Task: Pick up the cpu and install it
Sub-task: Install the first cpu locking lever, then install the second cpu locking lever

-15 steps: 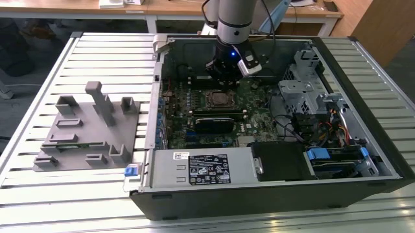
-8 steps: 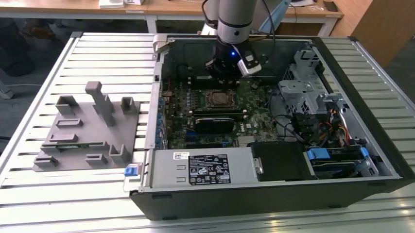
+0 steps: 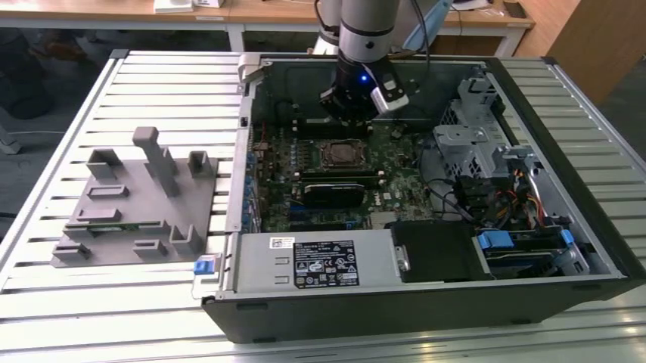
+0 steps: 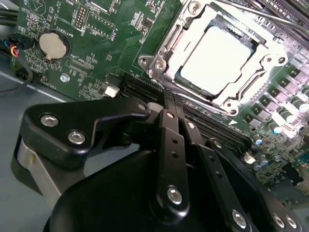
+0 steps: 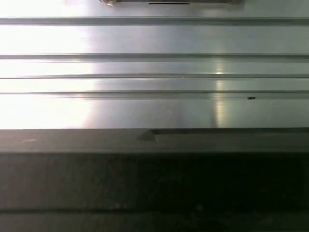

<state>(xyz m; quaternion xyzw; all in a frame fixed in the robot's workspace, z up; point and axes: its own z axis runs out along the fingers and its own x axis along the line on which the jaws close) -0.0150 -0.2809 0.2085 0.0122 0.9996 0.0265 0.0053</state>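
The cpu (image 4: 215,55), a pale silver-white square, lies flat inside the metal-rimmed socket (image 4: 164,67) on the green motherboard in the second wrist view. My gripper (image 4: 166,99) hangs a short way off from it, over the dark slots beside the socket, black fingers (image 4: 169,125) drawn together with nothing between them. In the exterior view the gripper (image 3: 349,115) is inside the open computer case, just above and behind the socket (image 3: 341,153).
A grey plastic fixture (image 3: 136,204) stands on the slatted table at the exterior view's left. Inside the case (image 3: 424,302) are a black rectangular module (image 3: 333,193), a power supply (image 3: 313,261), a drive cage (image 3: 474,144) and cables. A coin battery (image 4: 54,43) sits near the socket.
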